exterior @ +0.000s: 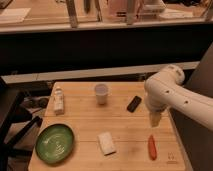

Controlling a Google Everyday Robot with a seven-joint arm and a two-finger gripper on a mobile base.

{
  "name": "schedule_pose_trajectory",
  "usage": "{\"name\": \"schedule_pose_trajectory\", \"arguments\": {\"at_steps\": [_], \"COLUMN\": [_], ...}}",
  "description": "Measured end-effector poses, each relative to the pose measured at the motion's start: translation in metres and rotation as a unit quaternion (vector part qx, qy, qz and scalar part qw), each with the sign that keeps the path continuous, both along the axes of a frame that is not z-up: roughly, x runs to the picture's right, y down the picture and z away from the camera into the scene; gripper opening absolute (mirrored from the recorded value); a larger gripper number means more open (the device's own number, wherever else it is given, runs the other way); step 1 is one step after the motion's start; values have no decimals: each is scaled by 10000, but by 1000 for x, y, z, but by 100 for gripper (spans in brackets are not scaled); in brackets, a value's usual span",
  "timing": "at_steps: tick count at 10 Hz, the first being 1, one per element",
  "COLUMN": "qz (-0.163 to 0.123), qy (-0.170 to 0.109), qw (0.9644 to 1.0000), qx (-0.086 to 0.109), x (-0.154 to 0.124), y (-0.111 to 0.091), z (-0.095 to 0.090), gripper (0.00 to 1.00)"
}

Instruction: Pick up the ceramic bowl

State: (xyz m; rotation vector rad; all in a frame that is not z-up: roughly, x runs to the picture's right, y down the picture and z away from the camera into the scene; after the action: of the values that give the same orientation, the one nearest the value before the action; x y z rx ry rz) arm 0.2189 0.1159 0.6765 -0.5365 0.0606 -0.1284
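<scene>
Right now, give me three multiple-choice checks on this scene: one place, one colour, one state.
1. Where on the table is the bowl?
A. near left corner, as the camera sees it
B. far right corner
C. dead centre

2. What colour is the bowl?
A. white
B. green
C. black

3. What is the gripper doing?
A. shut on the bowl
B. pressed flat on the table
C. open and empty above the table's right side

Answers:
1 A: the bowl lies by the near left corner.
2 B: its inside is glossy green.
3 C: the gripper hangs far right of the bowl, holding nothing.
</scene>
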Motion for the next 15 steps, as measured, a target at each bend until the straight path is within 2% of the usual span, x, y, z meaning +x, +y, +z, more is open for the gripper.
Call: {"name": "schedule_pose_trajectory", "arguments": {"at_steps": [3,5,7,10,12,14,15], "qz": [-406,-747,-939,-1405,-1721,-1836,-1947], "qy": [-157,-295,-376,-590,-704,-775,-864], "qw": [9990,9967,9948,9881,9823,9797,9767], "qx": [61,100,126,198,214,234,266], "x": [-35,-56,-68,-113,-125,-136,-155], "y": [4,7,9,12,15,17,19], "z": [-2,-3,-3,0,1,3,5], "gripper": [80,80,80,80,80,80,80]}}
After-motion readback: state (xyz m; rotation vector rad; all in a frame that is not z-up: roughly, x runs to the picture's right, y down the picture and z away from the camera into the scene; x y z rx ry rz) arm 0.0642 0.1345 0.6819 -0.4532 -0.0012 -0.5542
